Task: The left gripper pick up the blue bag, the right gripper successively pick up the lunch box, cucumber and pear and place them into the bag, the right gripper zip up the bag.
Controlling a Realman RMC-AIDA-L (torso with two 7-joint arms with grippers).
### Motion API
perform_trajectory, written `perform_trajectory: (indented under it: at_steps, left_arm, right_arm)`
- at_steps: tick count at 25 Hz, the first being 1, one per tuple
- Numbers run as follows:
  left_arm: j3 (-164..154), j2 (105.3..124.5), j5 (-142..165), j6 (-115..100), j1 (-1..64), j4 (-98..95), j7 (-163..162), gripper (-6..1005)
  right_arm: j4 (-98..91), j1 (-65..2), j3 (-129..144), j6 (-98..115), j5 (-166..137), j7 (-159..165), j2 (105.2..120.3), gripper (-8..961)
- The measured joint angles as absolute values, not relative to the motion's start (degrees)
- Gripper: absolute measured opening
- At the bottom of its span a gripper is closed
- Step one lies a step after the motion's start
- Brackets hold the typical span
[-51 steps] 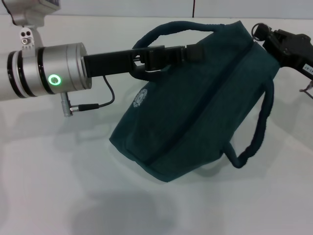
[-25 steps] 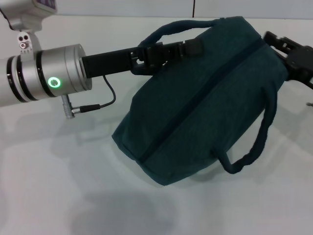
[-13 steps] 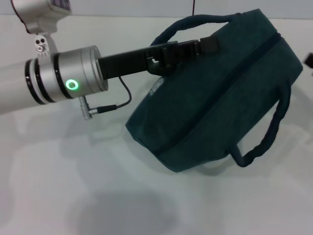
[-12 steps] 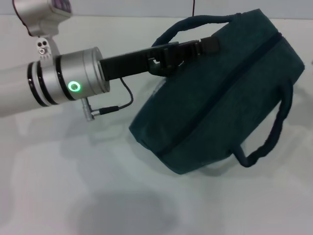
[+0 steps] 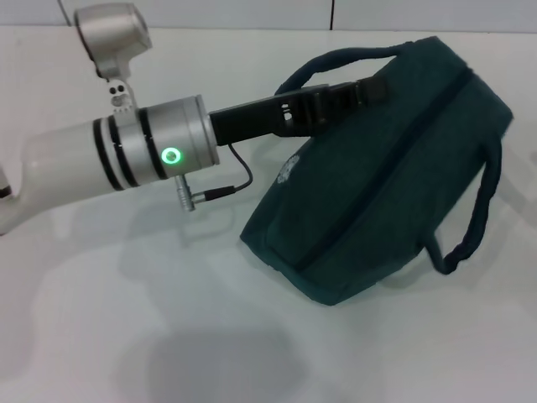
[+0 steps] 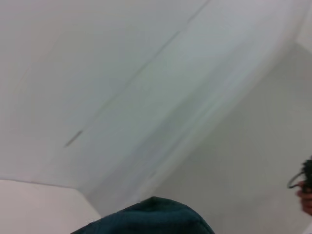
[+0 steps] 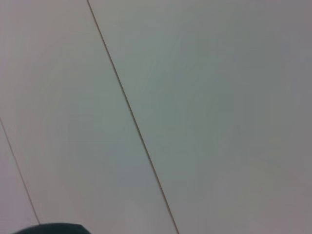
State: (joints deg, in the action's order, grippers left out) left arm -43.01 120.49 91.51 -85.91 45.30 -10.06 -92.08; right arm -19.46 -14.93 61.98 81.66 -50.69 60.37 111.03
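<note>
The blue bag [image 5: 394, 176] is a dark teal tote, tilted, its lower corner near the white table. Its zipper runs along the top and looks closed. One loop handle [image 5: 478, 210] hangs free on the right side. My left gripper [image 5: 336, 96] reaches in from the left and is shut on the bag's far side [image 5: 336, 60], holding the bag up. A bit of teal fabric [image 6: 146, 219] shows in the left wrist view. My right gripper is out of view. The lunch box, cucumber and pear are not visible.
The white table [image 5: 126, 336] lies under and around the bag. A white wall with thin seams [image 7: 131, 122] fills the right wrist view. A small dark object [image 6: 304, 183] shows at the edge of the left wrist view.
My left arm and the bag have shifted to the right. My right gripper, at the bag's right end two seconds ago, has drawn away and left the view.
</note>
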Motion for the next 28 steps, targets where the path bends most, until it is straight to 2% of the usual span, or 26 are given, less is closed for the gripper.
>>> perform_trajectory:
  at_steps: [14, 17, 28]
  left_arm:
    - [-44.63, 120.49, 90.10, -79.29, 44.37, -9.36, -90.88, 50]
    - [-44.70, 120.49, 88.50, -79.41, 43.54, -9.32, -90.41, 137]
    - [-44.85, 120.49, 87.28, -81.69, 42.00, -9.31, -90.28, 552]
  right_arm:
    - [-19.53, -15.56, 61.89, 82.57, -50.66, 60.37, 111.25, 745]
    - [-19.70, -15.59, 61.87, 82.54, -50.64, 60.37, 111.16, 745]
    - [-19.87, -16.09, 61.87, 82.50, -50.62, 60.38, 110.92, 746]
